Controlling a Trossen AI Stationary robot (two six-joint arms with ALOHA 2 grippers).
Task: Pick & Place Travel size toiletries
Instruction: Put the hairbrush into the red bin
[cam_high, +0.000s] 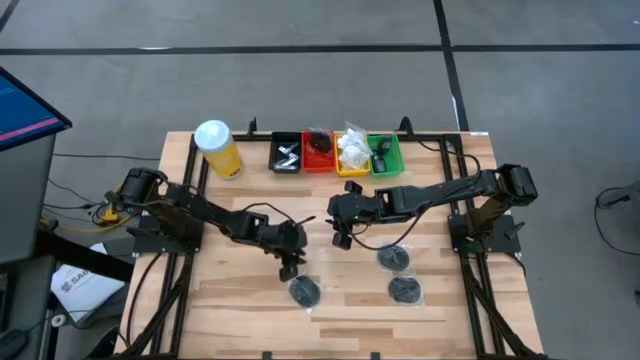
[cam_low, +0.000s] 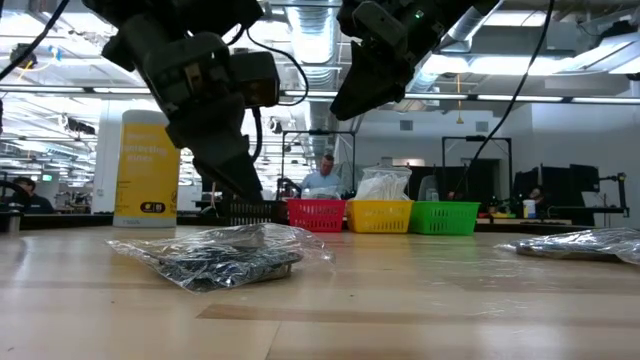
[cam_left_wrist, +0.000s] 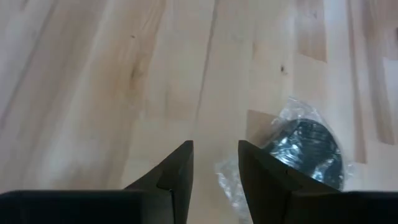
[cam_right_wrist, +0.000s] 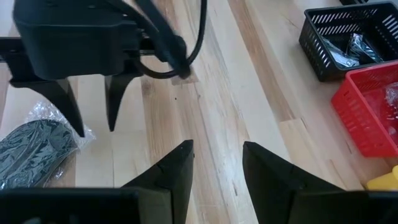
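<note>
The wooden counter (cam_high: 240, 300) held 3 flat round black discs in clear wrap. One disc (cam_high: 304, 291) lay just below the left tool (cam_high: 291, 266). The 2 other discs (cam_high: 393, 258) (cam_high: 404, 290) lay on the right side. The left tool hung above the counter w/ a narrow gap, holding nothing. The right tool (cam_high: 341, 237) hung near the middle, narrow gap too, also holding nothing. At the back stood a yellow canister (cam_high: 218, 148) & 4 small trays: black (cam_high: 286, 152), red (cam_high: 319, 152), yellow (cam_high: 351, 152), green (cam_high: 385, 155).

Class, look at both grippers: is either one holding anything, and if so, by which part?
Nothing is held. The left gripper and right gripper both show bare gaps between open fingers.
</note>
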